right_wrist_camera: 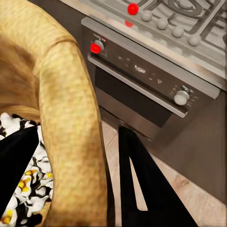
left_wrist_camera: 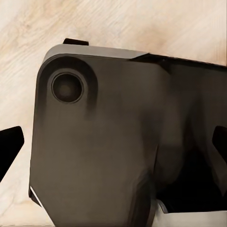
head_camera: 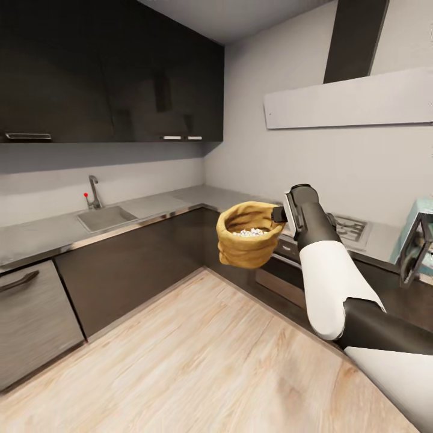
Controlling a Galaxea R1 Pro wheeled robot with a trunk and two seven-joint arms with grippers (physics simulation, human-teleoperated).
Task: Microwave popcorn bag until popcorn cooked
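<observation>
The right gripper [head_camera: 278, 214] is clamped on the rolled rim of the popcorn bag [head_camera: 245, 243], holding it in the air above the pale wood-grain floor [head_camera: 198, 361], in front of the steel oven [head_camera: 282, 270]. The bag is a squat, wrinkled sack of coarse mustard-brown weave, its thick rim curled outward around an open mouth. Inside lies the popcorn [head_camera: 251, 232], a small heap of lumpy whitish pieces.

In the right wrist view the woven rim [right_wrist_camera: 71, 142] passes between the two black fingers [right_wrist_camera: 142, 189], one inside the sack and one outside, and the popcorn [right_wrist_camera: 28, 189] shows cream and white with yellow flecks. Beyond the bag is the oven front [right_wrist_camera: 142, 85], brushed metal with a long bar handle, round silver knobs and red dots, with the hob grates [right_wrist_camera: 189, 14] above it.

The right arm [head_camera: 337, 282] is a smooth white shell with dark grey joints. Right of the oven, at the edge of the head view, stands the mint-blue microwave [head_camera: 421, 234], its dark-glass door [head_camera: 415, 252] swung open. The countertop [head_camera: 156, 207] is flat grey and faintly reflective; it runs left from the oven round the corner to a steel sink [head_camera: 105, 218] with a curved tap [head_camera: 93, 192], over glossy dark cabinet fronts [head_camera: 138, 264].

The left wrist view shows a rounded dark grey housing [left_wrist_camera: 109, 151] over the wood floor; black finger tips [left_wrist_camera: 9, 146] sit at either edge, set wide apart and holding nothing.
</observation>
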